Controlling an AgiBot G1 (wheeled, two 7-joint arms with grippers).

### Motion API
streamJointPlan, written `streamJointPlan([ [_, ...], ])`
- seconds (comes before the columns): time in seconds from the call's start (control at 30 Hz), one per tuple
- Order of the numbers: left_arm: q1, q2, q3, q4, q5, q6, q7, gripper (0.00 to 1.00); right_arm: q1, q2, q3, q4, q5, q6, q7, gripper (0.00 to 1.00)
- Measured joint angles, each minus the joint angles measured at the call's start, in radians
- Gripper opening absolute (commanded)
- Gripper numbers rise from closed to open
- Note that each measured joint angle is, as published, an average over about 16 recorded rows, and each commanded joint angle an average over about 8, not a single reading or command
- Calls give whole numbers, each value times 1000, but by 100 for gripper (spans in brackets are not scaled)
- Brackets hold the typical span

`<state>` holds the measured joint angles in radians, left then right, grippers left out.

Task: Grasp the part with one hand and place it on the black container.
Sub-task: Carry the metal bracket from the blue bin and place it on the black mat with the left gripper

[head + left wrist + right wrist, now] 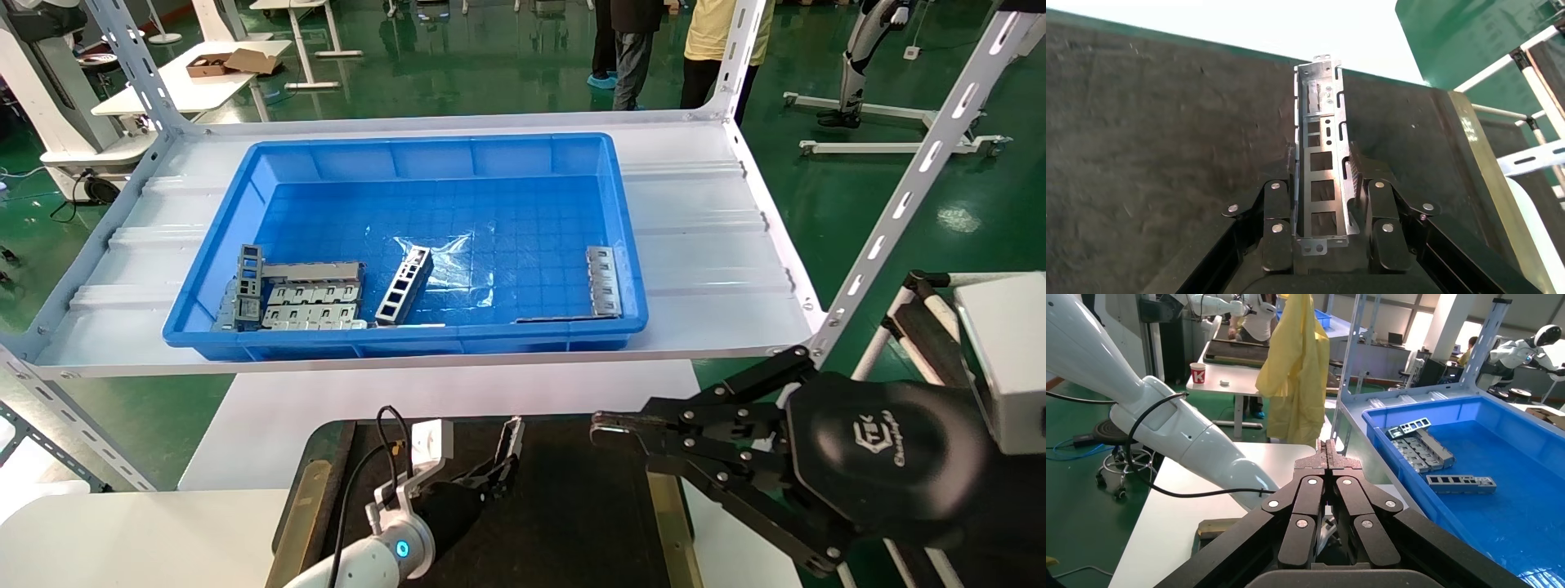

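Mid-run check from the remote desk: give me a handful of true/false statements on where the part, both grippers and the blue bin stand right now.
1. The left gripper is shut on the part. True.
2. The part is lying in the blue bin. False: it is over the black container, held by the left gripper.
3. The right gripper holds a second part. False: its fingers are closed together with nothing between them.
4. Other grey metal pieces lie in the blue bin. True.
5. The right gripper hangs inside the blue bin. False: it sits near the black container's right edge, outside the bin.
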<state>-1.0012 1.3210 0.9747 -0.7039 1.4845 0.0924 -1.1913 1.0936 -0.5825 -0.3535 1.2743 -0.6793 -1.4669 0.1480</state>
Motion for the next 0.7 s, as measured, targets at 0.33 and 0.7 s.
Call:
streamJointPlan([
  [0.33,49,-46,18,-91,4,-38,-45,0,0,0,0,0,0,0,0,0],
  [0.7,98,-85,28,-155,6,-93,-62,0,0,0,0,0,0,0,0,0],
])
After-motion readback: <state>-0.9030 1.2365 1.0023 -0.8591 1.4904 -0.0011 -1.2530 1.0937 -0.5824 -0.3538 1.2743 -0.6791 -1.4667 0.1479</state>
